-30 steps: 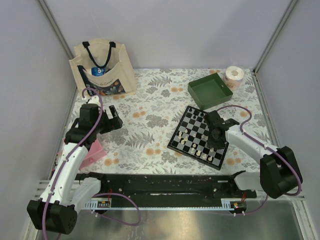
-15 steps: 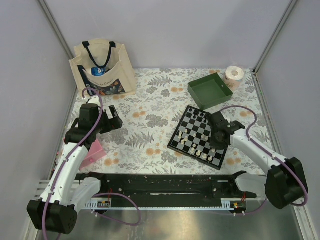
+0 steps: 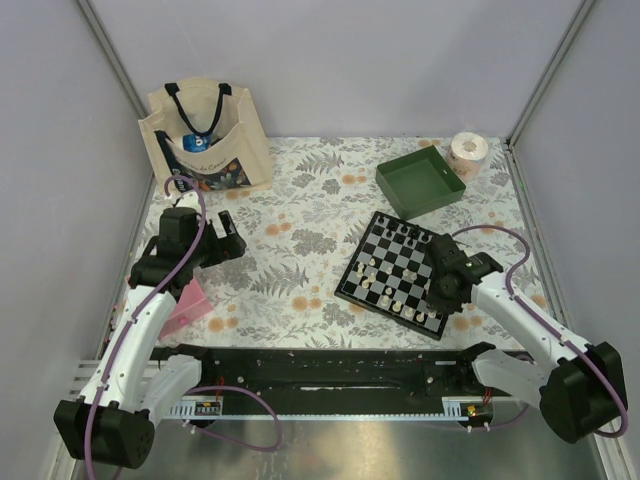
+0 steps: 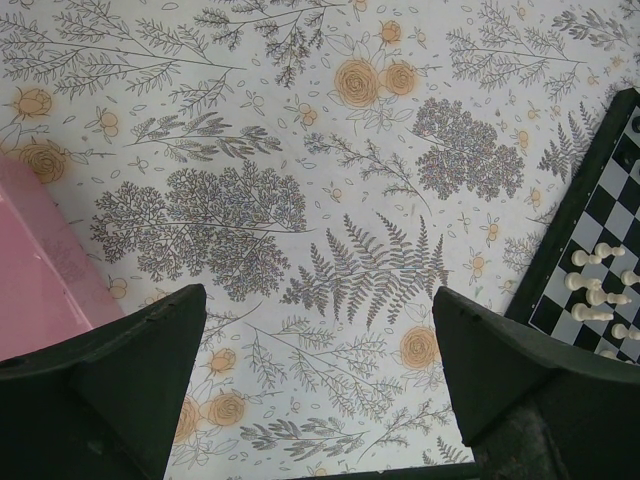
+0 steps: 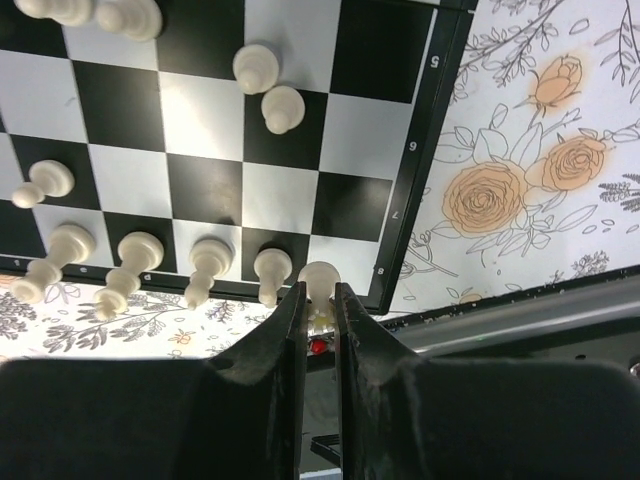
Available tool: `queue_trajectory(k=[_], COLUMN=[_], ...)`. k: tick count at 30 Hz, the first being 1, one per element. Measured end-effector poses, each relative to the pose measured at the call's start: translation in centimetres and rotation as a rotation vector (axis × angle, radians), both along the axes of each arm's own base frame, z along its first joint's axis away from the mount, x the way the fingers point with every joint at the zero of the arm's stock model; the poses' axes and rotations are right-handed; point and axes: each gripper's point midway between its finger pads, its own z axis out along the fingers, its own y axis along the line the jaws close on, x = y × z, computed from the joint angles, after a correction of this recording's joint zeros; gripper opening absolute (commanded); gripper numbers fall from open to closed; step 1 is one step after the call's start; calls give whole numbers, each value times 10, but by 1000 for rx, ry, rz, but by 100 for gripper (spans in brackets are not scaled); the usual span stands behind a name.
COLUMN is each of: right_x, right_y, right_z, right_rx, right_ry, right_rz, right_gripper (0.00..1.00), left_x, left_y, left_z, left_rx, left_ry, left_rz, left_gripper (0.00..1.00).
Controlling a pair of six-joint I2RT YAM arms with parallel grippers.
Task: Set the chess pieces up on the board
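Right claw (image 5: 320, 305) grasps an upright white chess piece (image 5: 320, 277) at the board's (image 5: 405, 200) near-right corner; left claw (image 4: 318, 310) released, well apart.

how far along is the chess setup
Partly done: four white pieces line the board's near edge. In hand: the right jaws are shut on a fifth white piece at that row's corner. Left: stray white pieces mid-board.
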Motion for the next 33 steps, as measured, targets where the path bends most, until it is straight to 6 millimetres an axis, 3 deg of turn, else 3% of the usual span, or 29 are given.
queue_trajectory(k=[9,13,19,27,31,33], right_x=[-6,-21,-20,-20,-21,-21], right_y=[0,-3,-2,-1,-1,-2], right_z=[-10,-27,-25,-26,-27,-27], right_rx=[-14,-15,16,19,18,17], right_ry=[55,99,50,49,51,47], right_rz=[-36,-63,-90,-95,-94,-93], right_gripper=[7,7,9,40,41,48], left_x=[0,0,-1,-1,-1,-1], left_y=[0,0,-2,-3,-3,-4], left_z=[0,0,0,0,0,0], left_rx=[-1,-1,-8,-11,-12,-14], left_ry=[1,1,2,2,2,2], left_rz=[-1,-2,-10,-12,-14,-16], left_gripper=[99,99,99,99,99,99])
